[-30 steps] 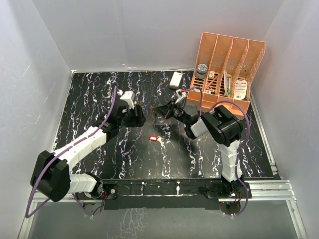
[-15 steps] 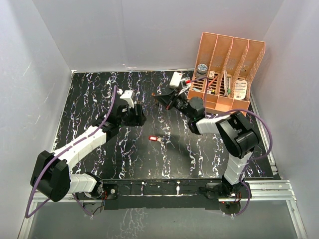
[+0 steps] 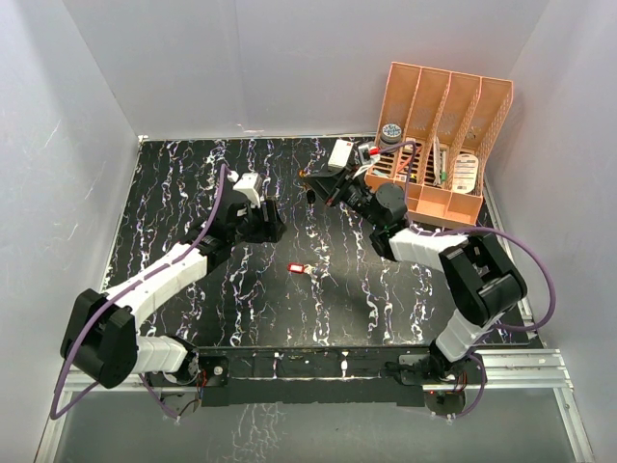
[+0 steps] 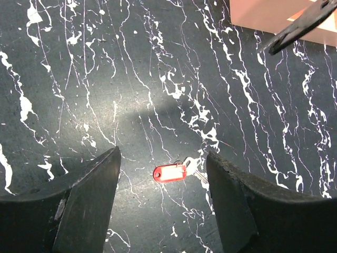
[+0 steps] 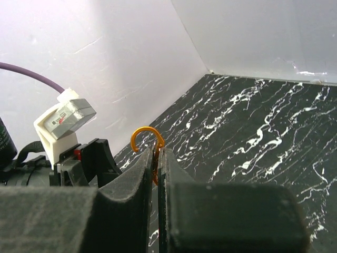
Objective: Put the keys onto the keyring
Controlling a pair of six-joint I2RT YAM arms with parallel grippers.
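Note:
The key with a red plastic head (image 3: 297, 268) lies flat on the black marbled table, near the middle. In the left wrist view it (image 4: 169, 172) sits on the table below and between my fingers, its silver blade pointing right. My left gripper (image 3: 273, 226) hovers above and behind the key, open and empty (image 4: 162, 158). My right gripper (image 3: 313, 182) is raised near the back of the table. It is shut (image 5: 158, 153) on the orange-gold keyring (image 5: 147, 137), whose open hook sticks up above the fingertips.
An orange slotted file rack (image 3: 439, 145) with items in it stands at the back right; it also shows in the left wrist view (image 4: 263, 13). A white box (image 3: 340, 153) lies beside it. White walls enclose the table on three sides.
My right arm has stretched out and carried the keyring back toward the far wall and a little right. The left arm and the key have stayed put.

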